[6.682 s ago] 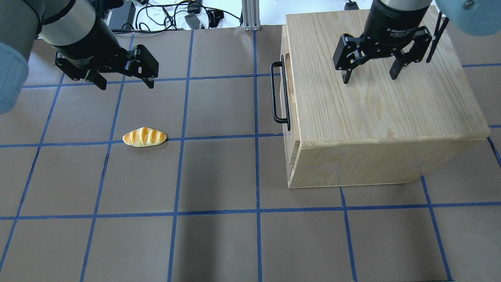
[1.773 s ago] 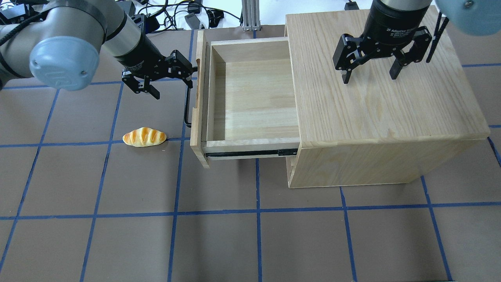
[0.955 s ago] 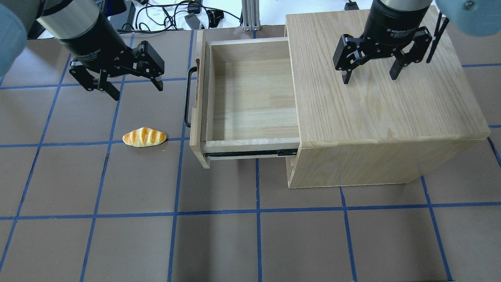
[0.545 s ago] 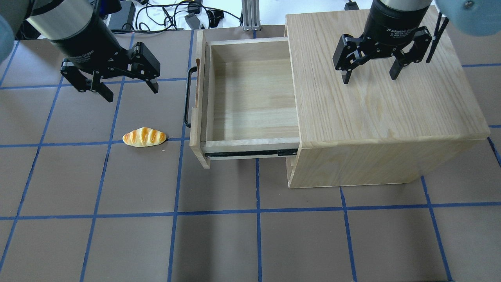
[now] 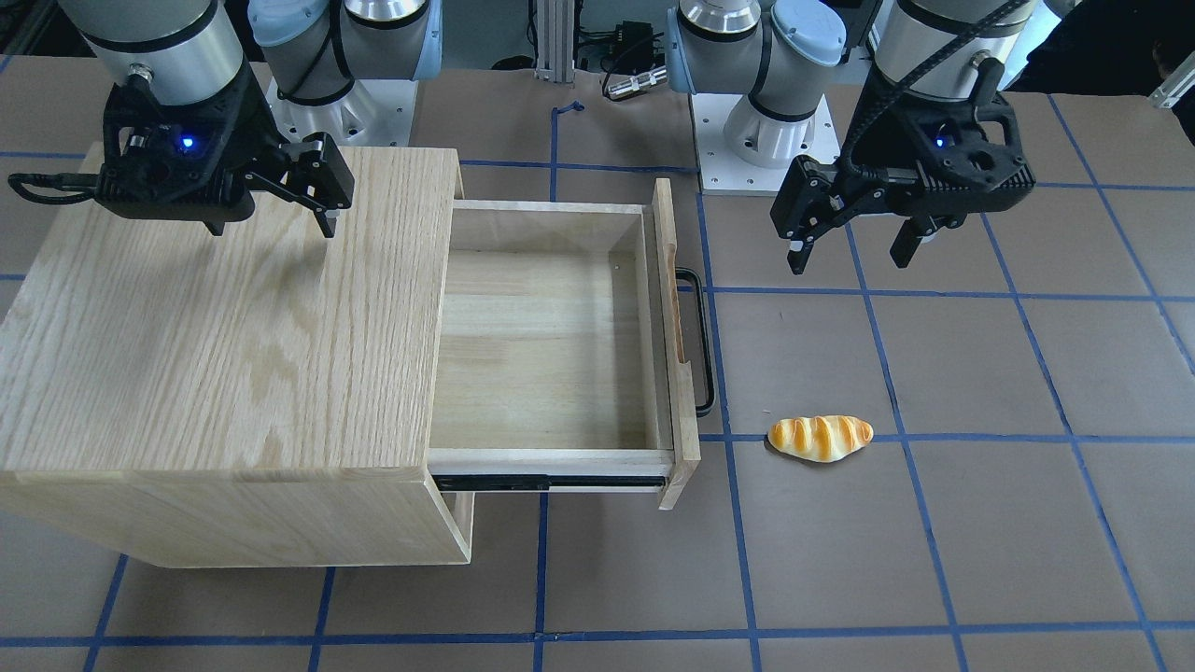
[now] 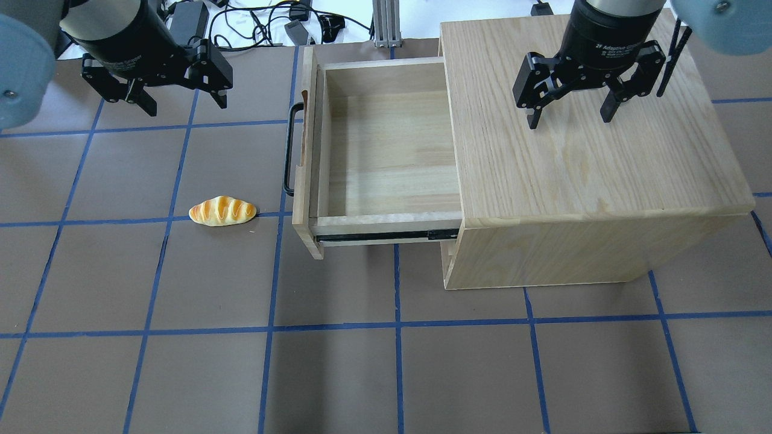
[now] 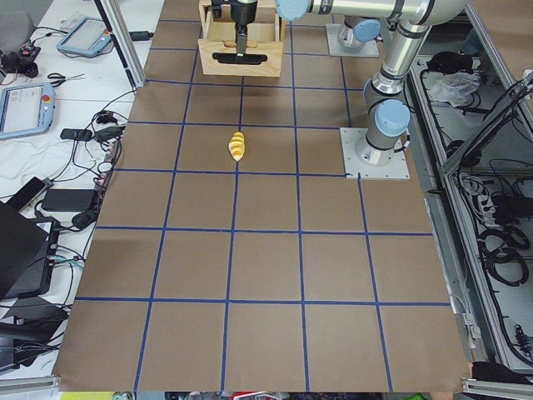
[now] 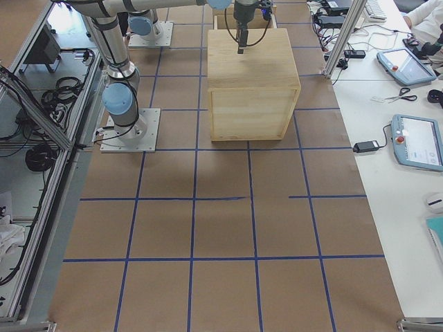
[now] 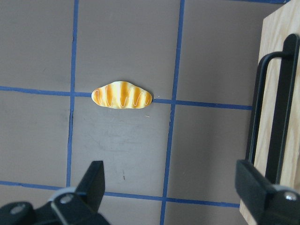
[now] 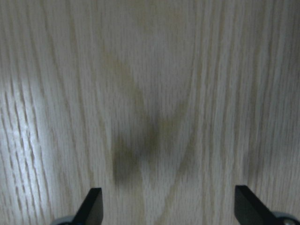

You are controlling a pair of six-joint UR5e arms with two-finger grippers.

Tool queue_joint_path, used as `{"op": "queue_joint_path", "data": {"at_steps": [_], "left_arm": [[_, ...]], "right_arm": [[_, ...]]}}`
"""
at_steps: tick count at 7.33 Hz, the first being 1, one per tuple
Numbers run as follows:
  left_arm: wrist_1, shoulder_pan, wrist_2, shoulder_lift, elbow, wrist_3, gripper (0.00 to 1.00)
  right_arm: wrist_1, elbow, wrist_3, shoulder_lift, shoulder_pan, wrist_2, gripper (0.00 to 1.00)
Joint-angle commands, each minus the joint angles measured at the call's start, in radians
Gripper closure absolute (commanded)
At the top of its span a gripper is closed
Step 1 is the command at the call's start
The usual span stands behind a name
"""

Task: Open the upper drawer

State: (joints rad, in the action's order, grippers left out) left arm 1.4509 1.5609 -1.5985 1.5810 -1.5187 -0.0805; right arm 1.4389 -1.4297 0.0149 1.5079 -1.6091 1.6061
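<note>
Well, upper drawer [image 6: 392, 157] out toward robot's left.

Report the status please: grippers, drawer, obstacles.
Left gripper open, off the handle. Right gripper open over cabinet. Upper drawer pulled out. Bread roll lies apart.

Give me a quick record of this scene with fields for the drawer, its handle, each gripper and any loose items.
Drawer: pale-wood upper drawer pulled out of the oak-grain cabinet, visible inside bare
Handle: long black bar handle, ungripped
Left gripper: open, empty, over the brown gridded table, clear of the handle
Right gripper: open, empty, over the cabinet top
Loose item: striped orange bread roll on the table
</note>
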Motion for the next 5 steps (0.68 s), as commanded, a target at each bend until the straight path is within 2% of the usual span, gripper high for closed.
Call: {"op": "queue_joint_path", "data": {"at_steps": [1,5], "left_arm": [[-0.003,0.002,0.005,0.002,-0.004,-0.002,0.00],[-0.001,0.005,0.008,-0.006,-0.012,-0.002,0.00]], "right_arm": [[0.000,-0.001,-0.001,0.000,0.000,0.000,0.00],[0.000,0.000,-0.001,0.000,0.000,0.000,0.00]]}}
